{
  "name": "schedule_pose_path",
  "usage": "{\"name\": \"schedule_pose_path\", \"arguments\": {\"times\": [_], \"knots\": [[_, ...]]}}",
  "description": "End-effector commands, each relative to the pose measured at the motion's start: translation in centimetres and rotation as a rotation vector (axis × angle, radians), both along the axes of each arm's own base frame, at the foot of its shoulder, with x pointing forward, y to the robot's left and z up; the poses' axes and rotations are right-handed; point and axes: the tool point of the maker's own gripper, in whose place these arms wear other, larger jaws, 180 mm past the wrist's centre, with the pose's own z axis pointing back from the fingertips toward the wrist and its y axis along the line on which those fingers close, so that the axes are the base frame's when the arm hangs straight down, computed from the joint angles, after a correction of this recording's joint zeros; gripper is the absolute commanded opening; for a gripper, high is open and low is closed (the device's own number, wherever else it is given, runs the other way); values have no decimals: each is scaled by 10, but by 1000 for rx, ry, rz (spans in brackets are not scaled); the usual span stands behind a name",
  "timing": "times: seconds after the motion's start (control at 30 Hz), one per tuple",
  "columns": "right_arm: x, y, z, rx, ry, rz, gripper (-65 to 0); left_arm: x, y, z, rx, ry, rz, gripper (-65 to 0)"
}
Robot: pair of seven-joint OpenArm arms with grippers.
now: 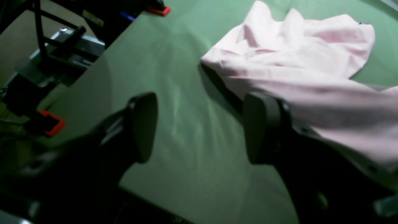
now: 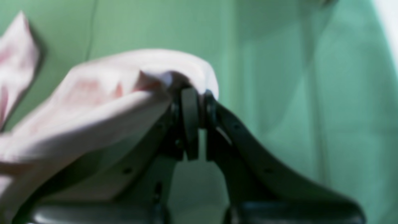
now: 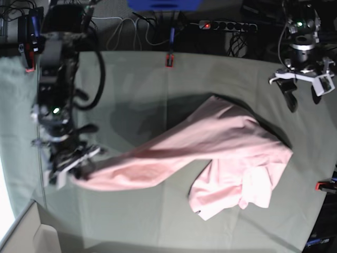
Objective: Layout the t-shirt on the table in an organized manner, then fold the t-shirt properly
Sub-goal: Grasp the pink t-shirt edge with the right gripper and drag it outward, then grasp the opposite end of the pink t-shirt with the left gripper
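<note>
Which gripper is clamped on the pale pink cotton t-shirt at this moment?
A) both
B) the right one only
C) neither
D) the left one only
B: the right gripper is shut on a bunched edge of the pale pink cotton t-shirt, drawing it out across the grey-green cloth-covered table, while the left gripper hangs open beside the fabric, holding nothing.

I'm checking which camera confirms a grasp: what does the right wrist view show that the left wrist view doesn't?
Only the right wrist view shows the right gripper shut on a bunched edge of the t-shirt, cloth pinched between its fingers.

Only the left wrist view shows the left gripper open and holding nothing, above the cloth, plus red clamps at the table edge.

Both show the pale pink t-shirt crumpled on the green table cover.
</note>
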Motion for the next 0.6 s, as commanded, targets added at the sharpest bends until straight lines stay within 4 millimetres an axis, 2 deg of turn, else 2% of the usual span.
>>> {"name": "schedule_pose_path", "arguments": {"times": [0.0,0.13,0.23,0.3,0.4,0.57], "knots": [[16,-16,30,-33,-93,-26,-650,2,2,13,24,-41,-6,-232],[35,-61,51,-71,-129,-107,-650,1,2,12,24,-37,-4,-232],[38,-88,55,-90,-129,-157,-650,1,5,13,28,-41,3,-232],[35,-99,56,-94,-129,-182,-650,3,11,16,36,-50,16,-232],[19,-115,44,-93,-99,-226,-650,19,12,25,34,-98,21,-232],[-4,-132,23,-95,-48,-273,-650,46,15,19,2,-125,41,-232]]}}
